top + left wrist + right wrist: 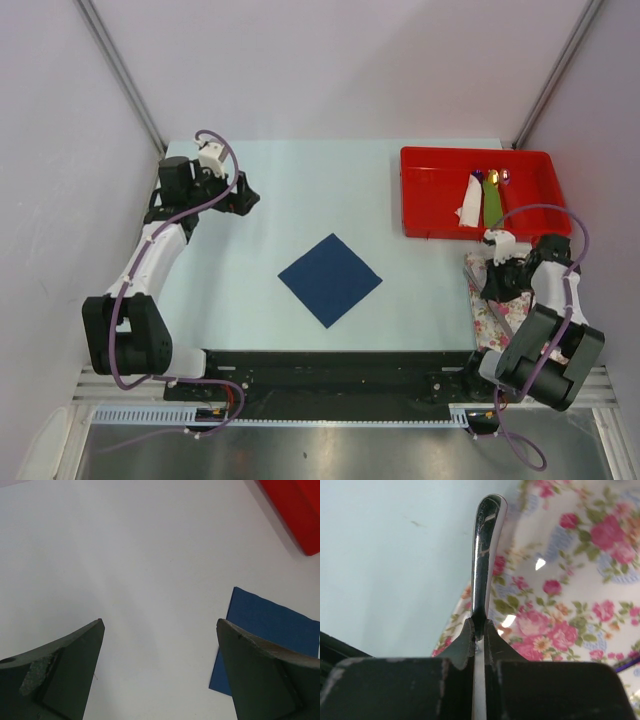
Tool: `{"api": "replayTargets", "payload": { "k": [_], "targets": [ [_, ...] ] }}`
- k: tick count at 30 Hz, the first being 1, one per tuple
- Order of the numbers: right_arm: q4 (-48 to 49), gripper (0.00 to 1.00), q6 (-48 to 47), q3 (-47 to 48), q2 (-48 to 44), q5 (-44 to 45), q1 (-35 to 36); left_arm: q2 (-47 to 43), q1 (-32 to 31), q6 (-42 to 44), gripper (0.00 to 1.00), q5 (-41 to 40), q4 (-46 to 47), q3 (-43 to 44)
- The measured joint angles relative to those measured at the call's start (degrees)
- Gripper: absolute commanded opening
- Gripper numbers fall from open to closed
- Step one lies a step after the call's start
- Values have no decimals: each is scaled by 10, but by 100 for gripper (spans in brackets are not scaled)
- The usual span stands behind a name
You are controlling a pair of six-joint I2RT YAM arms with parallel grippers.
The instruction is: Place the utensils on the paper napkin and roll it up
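Note:
The dark navy paper napkin (330,279) lies flat as a diamond on the pale table at centre; its corner also shows in the left wrist view (272,630). My right gripper (488,270) (479,628) is shut on the handle of a shiny metal utensil (487,545), which points forward over the pink-flowered cloth (570,585). The utensil is a table knife. My left gripper (250,197) (160,622) is open and empty over bare table, far left of the napkin.
A red tray (430,200) at the back right holds a green utensil (492,200), a white piece (469,205) and small purple items (505,176). The flowered cloth (492,312) lies at the right edge under my right arm. The tray's corner shows in the left wrist view (295,510).

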Motion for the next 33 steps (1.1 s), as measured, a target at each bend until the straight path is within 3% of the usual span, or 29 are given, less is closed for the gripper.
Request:
{"api": "replayTargets", "payload": {
  "k": [9,18,33],
  "targets": [
    [10,0,-46,-8,24,-4,86,-2,-19,0,100,-2,-2,0],
    [25,0,-75,51,112,-2,96,-10,-22,6,100,-4,-4,-2],
    [28,0,-115,59,116,18,159,-11,-22,10,100,-6,-6,-11]
  ]
}}
